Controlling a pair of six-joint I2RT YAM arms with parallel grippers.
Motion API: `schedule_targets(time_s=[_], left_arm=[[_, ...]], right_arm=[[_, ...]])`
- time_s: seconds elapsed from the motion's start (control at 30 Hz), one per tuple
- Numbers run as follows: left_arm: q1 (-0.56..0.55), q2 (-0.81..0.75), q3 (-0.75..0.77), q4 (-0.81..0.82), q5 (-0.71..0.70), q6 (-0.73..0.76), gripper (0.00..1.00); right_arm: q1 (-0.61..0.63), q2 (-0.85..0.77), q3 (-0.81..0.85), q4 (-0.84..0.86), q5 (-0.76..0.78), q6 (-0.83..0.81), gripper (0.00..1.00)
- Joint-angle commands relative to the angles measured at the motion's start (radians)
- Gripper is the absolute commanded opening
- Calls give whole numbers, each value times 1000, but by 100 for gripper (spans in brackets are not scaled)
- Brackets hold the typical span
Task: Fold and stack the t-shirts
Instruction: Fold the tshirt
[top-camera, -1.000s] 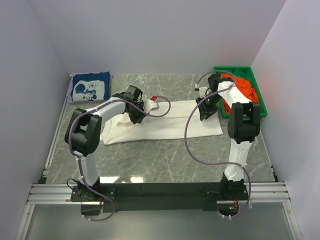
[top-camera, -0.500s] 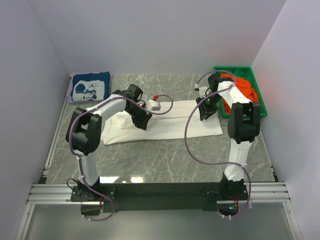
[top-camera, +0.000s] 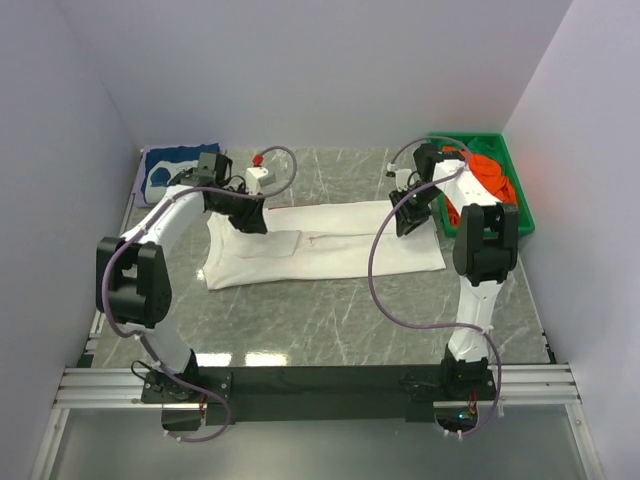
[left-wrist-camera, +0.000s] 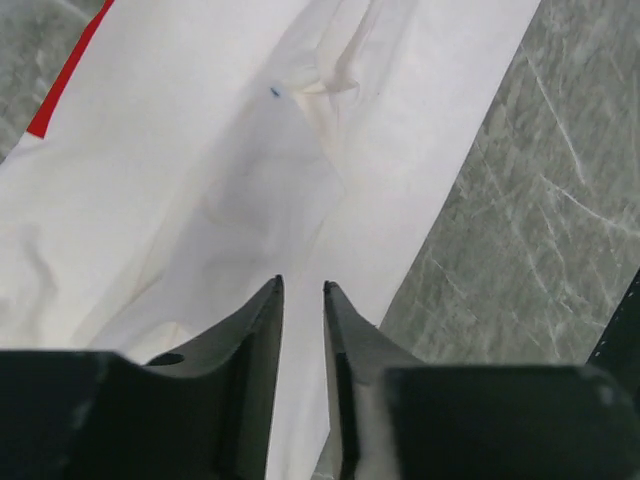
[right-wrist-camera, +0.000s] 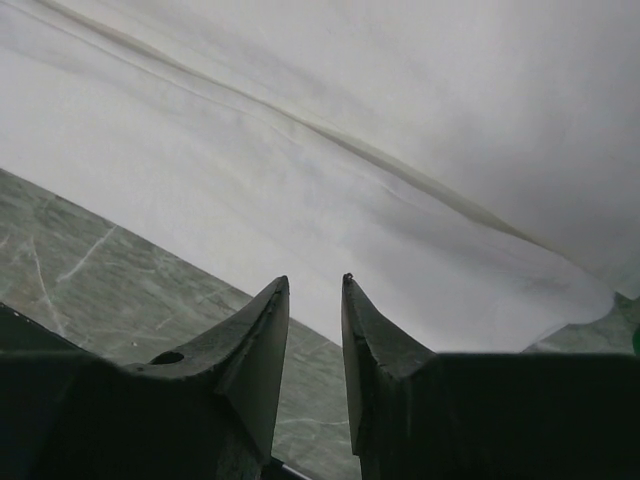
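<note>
White t-shirt (top-camera: 330, 245) is laid flat as a long folded strip across the middle of the marble table (top-camera: 330, 320). The left gripper (left-wrist-camera: 302, 285) is moving well above the strip's left end, its jaws parted by a narrow gap with nothing between them. The right gripper (right-wrist-camera: 316, 282) is held over the right part, at the cloth's edge, its jaws likewise slightly apart and empty. A navy t-shirt (top-camera: 160, 172) is seen in the far left corner, partly covered by the left arm (top-camera: 180, 215). Red and orange shirts (top-camera: 490, 172) are heaped in the green bin (top-camera: 522, 205) at the far right.
</note>
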Motion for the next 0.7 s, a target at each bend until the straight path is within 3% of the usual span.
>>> schedule_targets(time_s=[0.0,0.1,0.4,0.53,0.67], left_arm=[[27,2,-49,-13,54,-73,27],[72,112,-49,33,19,-159,22],[110,367,133,103,-132,-296,21],[113,392,211,78,-143,-278,25],[115,293,175,92,-176,-213,32]], right_arm=[[17,33,57,12,-32,8,34],[26,62,68,27,-10,11,34],[55,163,86,53,121,37,34],[85,142,16,50,153,31,35],[123,41,-165,70,135,24,34]])
